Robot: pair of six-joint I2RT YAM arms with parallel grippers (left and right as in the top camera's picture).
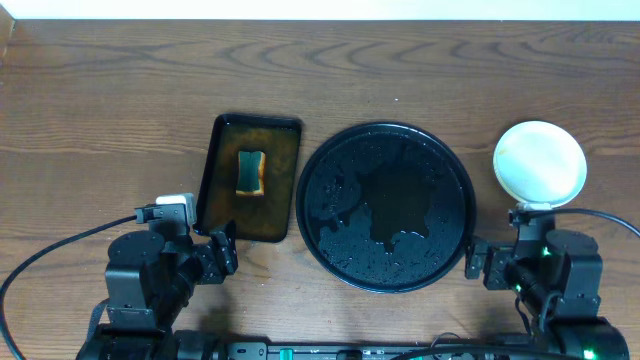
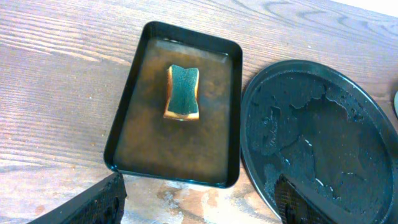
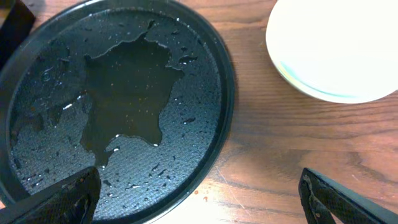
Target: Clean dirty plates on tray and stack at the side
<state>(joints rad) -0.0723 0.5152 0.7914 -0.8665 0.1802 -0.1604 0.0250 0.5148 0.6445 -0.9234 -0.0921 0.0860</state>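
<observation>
The round black tray [image 1: 330, 240] lies at the table's middle, wet, with a puddle and no plates on it. It also shows in the left wrist view [image 2: 267, 93] and the right wrist view [image 3: 211, 74]. The plates [image 1: 539, 162] stand as a pale stack on the bare wood to the tray's right; only the top pale one shows, and it also appears in the right wrist view [image 3: 336, 50]. My left gripper [image 2: 199, 202] is open and empty near the front edge. My right gripper [image 3: 199, 199] is open and empty at the tray's front right rim.
A dark rectangular tray [image 1: 285, 225] with brownish water holds a green and yellow sponge [image 1: 251, 172] left of the round tray. It shows in the left wrist view [image 2: 124, 124] with the sponge [image 2: 182, 92]. Drops lie on the round tray.
</observation>
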